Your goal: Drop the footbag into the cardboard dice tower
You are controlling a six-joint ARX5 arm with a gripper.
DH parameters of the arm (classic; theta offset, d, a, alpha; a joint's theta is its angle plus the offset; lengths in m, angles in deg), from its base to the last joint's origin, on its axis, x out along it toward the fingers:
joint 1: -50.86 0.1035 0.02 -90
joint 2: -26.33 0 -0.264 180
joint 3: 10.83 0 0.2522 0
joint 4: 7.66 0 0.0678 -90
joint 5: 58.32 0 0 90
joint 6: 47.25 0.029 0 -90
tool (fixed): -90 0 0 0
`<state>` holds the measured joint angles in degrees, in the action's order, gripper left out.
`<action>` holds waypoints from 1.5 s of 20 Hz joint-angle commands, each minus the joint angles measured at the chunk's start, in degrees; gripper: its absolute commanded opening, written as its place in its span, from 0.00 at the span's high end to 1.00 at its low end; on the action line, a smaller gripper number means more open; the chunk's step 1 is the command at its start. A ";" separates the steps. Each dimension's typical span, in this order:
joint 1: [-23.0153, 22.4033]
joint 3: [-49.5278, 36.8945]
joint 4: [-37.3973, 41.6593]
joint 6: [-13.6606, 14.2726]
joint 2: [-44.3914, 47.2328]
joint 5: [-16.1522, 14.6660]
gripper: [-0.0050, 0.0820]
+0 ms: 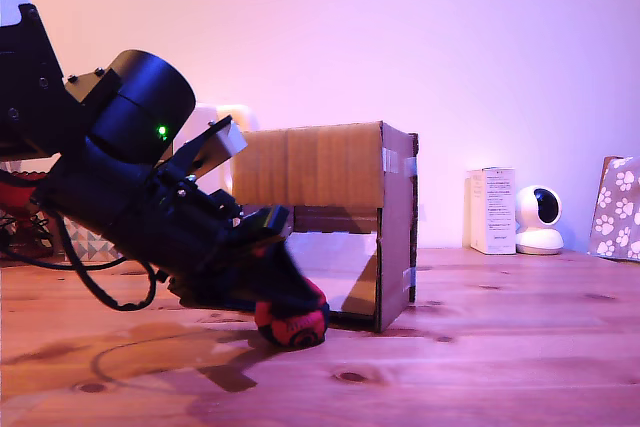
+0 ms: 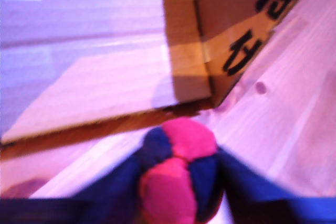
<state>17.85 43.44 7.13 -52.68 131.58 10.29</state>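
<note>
Footbag (image 1: 291, 327) first: the red and dark panelled ball sits low in the centre of the exterior view, resting on the wooden table (image 1: 480, 367) just in front of the cardboard dice tower (image 1: 330, 177). The gripper (image 1: 285, 312) reaches down to it from the upper left of that frame, and its dark fingers (image 2: 121, 182) press against the ball on both sides. In the wrist view the ball (image 2: 181, 177) fills the lower centre of the picture, pinched between the two blurred dark fingers, so the gripper is clamped on it.

Behind the ball, toward the middle of the exterior view, the brown corrugated tower stands upright on the table, its lower front opening facing the arm. A pale ramp (image 1: 335, 267) slants inside the opening, and pale tape (image 1: 390, 160) marks the corner edges. The wrist view shows the same ramp (image 2: 94, 87) in its upper left part and a cardboard side wall with black lettering (image 2: 247, 40) at its upper right; the picture is blurred.

Farther back, at the right of the exterior view, a white carton (image 1: 492, 210) stands beside a small white round camera (image 1: 540, 219), and a paw-print box (image 1: 616, 209) is cut off by the right edge. A plain wall (image 1: 420, 37) closes the scene.
</note>
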 commanded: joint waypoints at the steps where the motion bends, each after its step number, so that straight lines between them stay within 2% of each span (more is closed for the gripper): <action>1: -0.09 -0.15 -0.46 0.50 1.25 -0.15 0.88; 6: -0.09 -0.09 -8.13 0.48 -3.63 -0.90 0.88; 11: -0.09 -0.07 -16.85 0.48 -14.19 -0.85 0.88; 16: -0.09 -0.07 -20.41 0.59 -26.08 -0.76 0.88; 20: -0.11 0.02 -18.58 3.13 -32.96 -0.50 0.88; 23: -0.11 0.02 -12.76 4.44 -34.40 -0.20 0.88; 28: -0.15 0.09 -2.34 4.42 -33.16 2.67 0.88; 30: -0.13 1.11 -0.90 4.42 -31.71 3.78 0.88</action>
<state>17.87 44.08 5.67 -48.55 98.10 13.70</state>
